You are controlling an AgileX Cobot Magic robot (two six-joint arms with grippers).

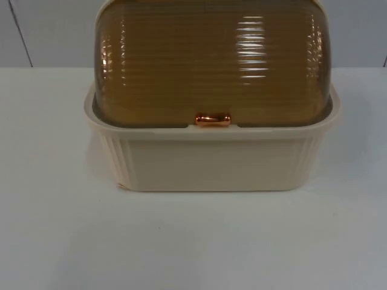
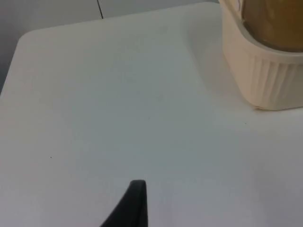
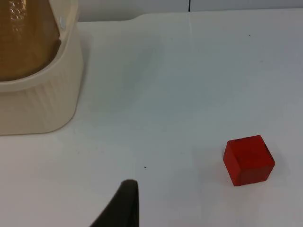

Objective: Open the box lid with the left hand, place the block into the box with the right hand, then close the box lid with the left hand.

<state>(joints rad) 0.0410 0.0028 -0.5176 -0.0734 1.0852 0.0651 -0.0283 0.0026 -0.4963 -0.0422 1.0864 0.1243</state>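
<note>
In the upper centre of the top view we see the box (image 1: 211,160), cream base w/ ribbed sides, its amber ribbed lid (image 1: 211,60) down and shut, copper handle (image 1: 212,119) at the lid's front edge, mid-frame. The white table (image 1: 193,241) spreads below it.

The red block (image 3: 248,160) sits on the table well apart from the box's side, seen in the right wrist view. So we judge we're at step one, nothing done yet: lid not yet lifted, block untouched.

Left gripper (image 2: 135,203) hangs over bare table, box corner off to one side; right gripper (image 3: 124,203) hangs over table near the block. Jaw state: can't tell for either, just one black fingertip each in view.

Next, probably: left arm to the handle, pinch, swing the lid up and back.
</note>
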